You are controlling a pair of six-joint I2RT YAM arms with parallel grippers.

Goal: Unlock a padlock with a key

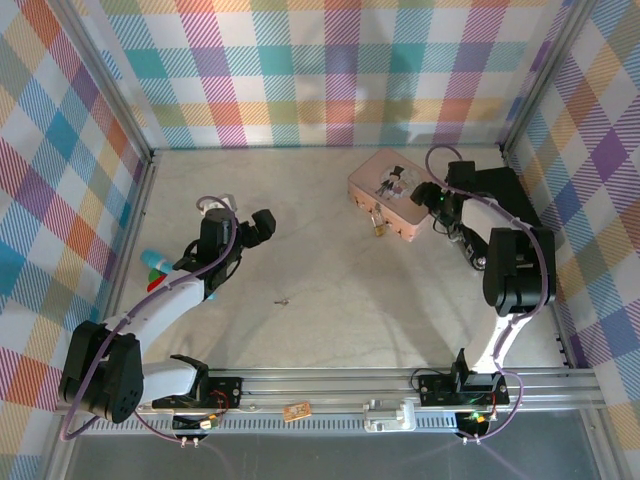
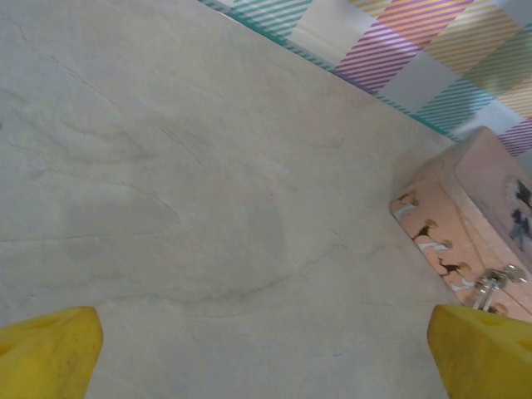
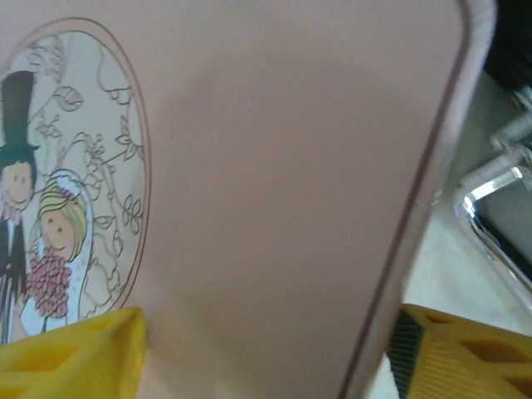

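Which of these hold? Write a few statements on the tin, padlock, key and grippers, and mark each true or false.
1. The left gripper is open and empty. True.
2. The key sits in the padlock. False: the key lies on the table, apart from the padlock.
3. The padlock hangs at the tin's side. True.
4. The right gripper is over the key. False: its fingers straddle the tin's edge.

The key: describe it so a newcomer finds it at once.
Start at the pale table. Left of its middle, on bare surface, lies the key, alone. It is a tiny dark sliver, unlike the brass padlock at the pink tin.
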